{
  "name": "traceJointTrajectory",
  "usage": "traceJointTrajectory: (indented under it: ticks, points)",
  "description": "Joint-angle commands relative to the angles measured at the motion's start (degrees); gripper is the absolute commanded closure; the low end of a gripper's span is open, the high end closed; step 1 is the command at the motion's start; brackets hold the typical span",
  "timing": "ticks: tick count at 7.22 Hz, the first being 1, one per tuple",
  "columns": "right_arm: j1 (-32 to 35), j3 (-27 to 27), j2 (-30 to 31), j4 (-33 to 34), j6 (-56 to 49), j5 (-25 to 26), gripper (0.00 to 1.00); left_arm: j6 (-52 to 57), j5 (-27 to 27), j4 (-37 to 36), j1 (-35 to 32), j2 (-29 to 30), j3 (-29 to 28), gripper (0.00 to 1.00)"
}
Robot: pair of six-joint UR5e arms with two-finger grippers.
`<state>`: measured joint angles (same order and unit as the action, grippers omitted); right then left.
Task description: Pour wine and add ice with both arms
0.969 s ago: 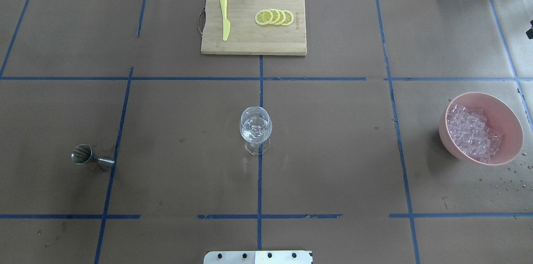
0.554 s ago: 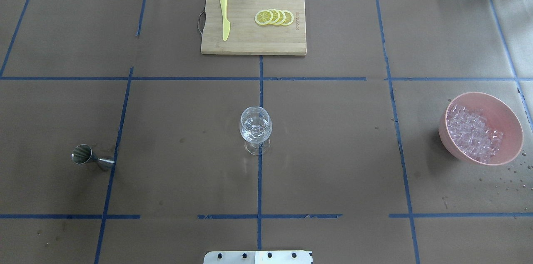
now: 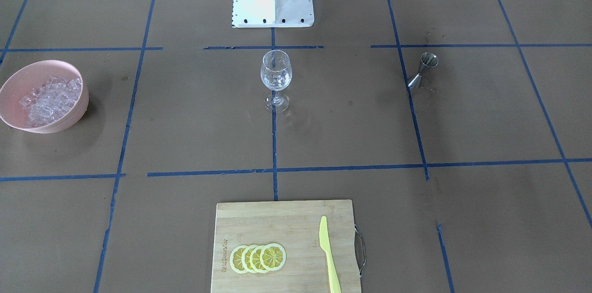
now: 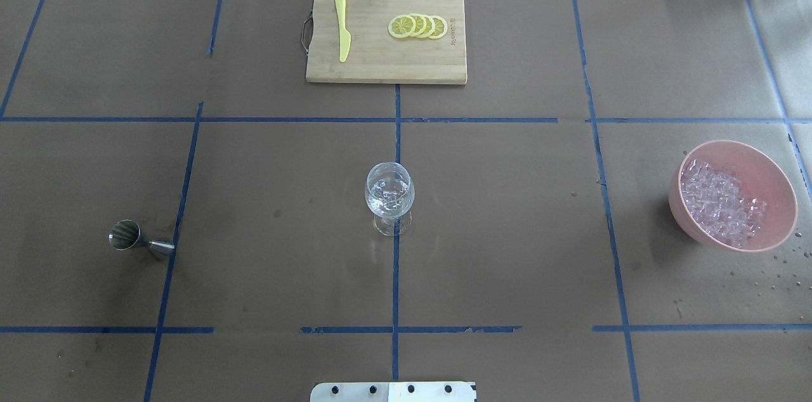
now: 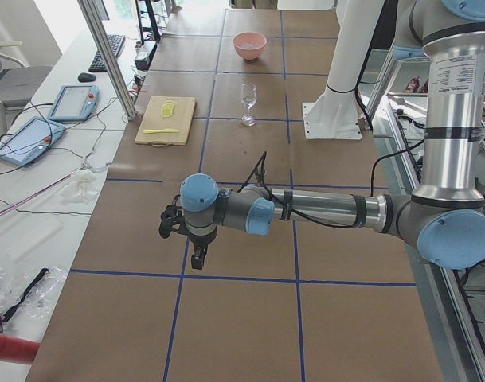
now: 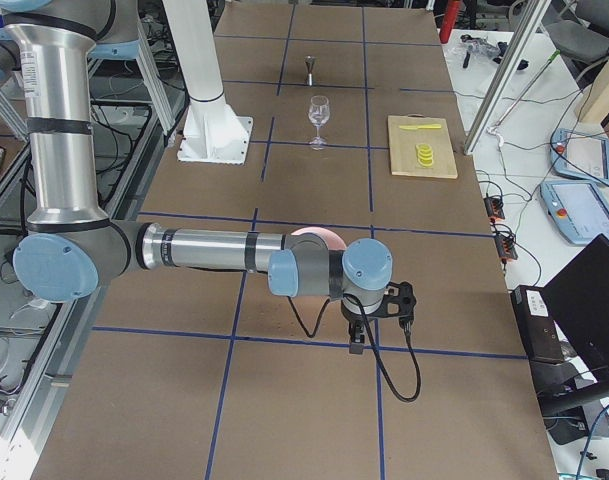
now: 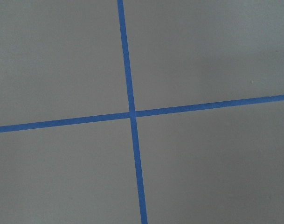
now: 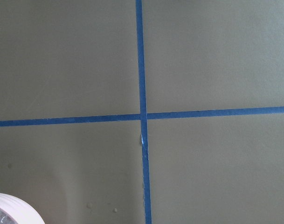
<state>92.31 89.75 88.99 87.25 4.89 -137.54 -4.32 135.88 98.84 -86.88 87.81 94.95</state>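
**Both arms held wide of the glass, tools hanging over taped tabletop**

The left arm [image 5: 322, 208], a silver-grey tube with light-blue joint caps, reaches level over the brown paper tabletop [image 4: 507, 231]. Its black two-finger tool [image 5: 197, 259] points straight down. The side view does not show whether that tool is open or closed. The right arm [image 6: 214, 250] mirrors this pose, and the state of its tool [image 6: 356, 338] cannot be told either. Each wrist view shows flat matt paper crossed by blue tape lines directly below the tool.

The ice [image 4: 723, 202] is a glittering heap of small glassy cubes in a round pink bowl [image 4: 774, 174]. The bowl sits just beside the right tool, on its inward side, and its rim edges into that wrist's view. Its deep curved wall probably serves to keep the slippery cubes together.

A clear stemmed wine glass [image 4: 389, 193] stands upright, well apart from both tools and about midway between them, presumably so that either arm can reach it. A steel double-cone jigger [image 4: 136, 240] stands between the left tool and the glass.

Far from both tools lies a bamboo cutting board [image 4: 380, 66]. It carries overlapping lemon slices [image 4: 419, 26] and a yellow plastic knife [image 4: 342, 28].
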Motion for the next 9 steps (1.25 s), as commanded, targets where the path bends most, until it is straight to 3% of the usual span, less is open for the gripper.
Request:
traceJointTrajectory:
  ticks: [1, 2, 4, 9]
  points:
    - [0.24, 0.78, 0.21, 0.2, 2.32, -0.36, 0.0, 0.01, 0.0, -0.05, -0.13, -1.23, 0.32, 0.0]
    - [0.24, 0.69, 0.21, 0.2, 2.84, -0.36, 0.0, 0.01, 0.0, -0.05, -0.74, -1.5, 0.41, 0.0]
    - [0.24, 0.6, 0.21, 0.2, 3.03, -0.36, 0.0, 0.27, -0.53, -7.31, -3.99, 0.69, 0.94, 0.0]
    - [0.24, 0.6, 0.3, 0.2, 3.03, -0.36, 0.0, 0.54, -0.53, -7.17, -4.17, 2.9, 0.58, 0.0]
